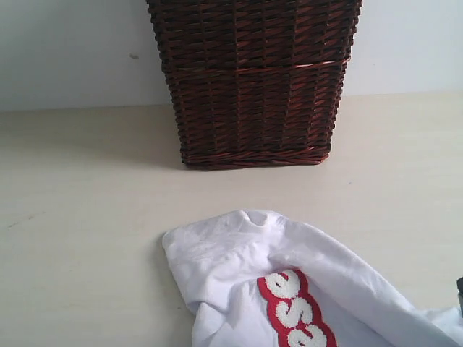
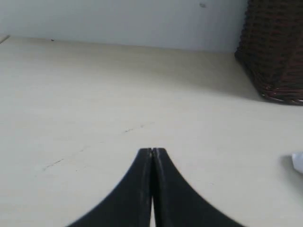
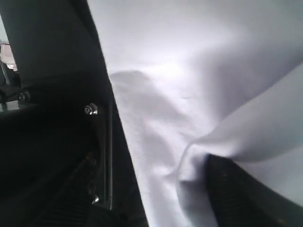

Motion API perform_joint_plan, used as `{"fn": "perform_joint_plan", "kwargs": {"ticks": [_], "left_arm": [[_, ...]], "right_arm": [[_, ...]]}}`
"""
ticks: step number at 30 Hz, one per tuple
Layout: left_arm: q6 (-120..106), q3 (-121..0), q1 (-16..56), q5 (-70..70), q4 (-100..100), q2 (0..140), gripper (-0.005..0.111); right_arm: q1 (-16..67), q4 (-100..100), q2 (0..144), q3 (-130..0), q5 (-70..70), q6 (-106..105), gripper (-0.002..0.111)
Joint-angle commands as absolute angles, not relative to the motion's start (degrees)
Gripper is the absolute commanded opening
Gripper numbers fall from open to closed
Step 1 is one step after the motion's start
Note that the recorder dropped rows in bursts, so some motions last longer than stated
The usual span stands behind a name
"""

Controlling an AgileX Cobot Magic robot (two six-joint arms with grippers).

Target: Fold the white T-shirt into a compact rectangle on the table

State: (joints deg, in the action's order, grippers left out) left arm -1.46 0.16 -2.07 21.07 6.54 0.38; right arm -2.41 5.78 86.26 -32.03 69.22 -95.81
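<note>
Draping over the parted right hand [image 3: 170, 179], the white T-shirt [image 1: 239, 253] runs out of view; the left hand [image 2: 152, 156] is closed.

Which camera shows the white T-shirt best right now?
The exterior view: the white T-shirt lies crumpled on the table, its red letter band showing, partly cut off by the frame. The right wrist view shows only close-up white cloth; the left wrist view, just a white sliver.

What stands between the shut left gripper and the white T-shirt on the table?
Nothing visible does. Only bare table lies between the left gripper and the edge of the white T-shirt. The wicker basket stands farther back, aside from that path.
</note>
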Motion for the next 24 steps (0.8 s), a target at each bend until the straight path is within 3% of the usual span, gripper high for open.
{"fn": "perform_joint_plan", "kwargs": {"ticks": [1, 11, 24], "left_arm": [[-1.3, 0.0, -2.2, 20.5, 6.7, 0.0, 0.0], [-1.3, 0.0, -2.2, 20.5, 6.7, 0.0, 0.0], [-1.3, 0.0, -2.2, 20.5, 6.7, 0.0, 0.0]], "right_arm": [[-2.6, 4.6, 82.7, -31.8, 70.0, -95.6, 0.065], [-2.6, 13.3, 71.1, -42.6, 59.7, -94.8, 0.065], [-2.6, 13.5, 90.5, -43.1, 49.1, -82.2, 0.063]]}}
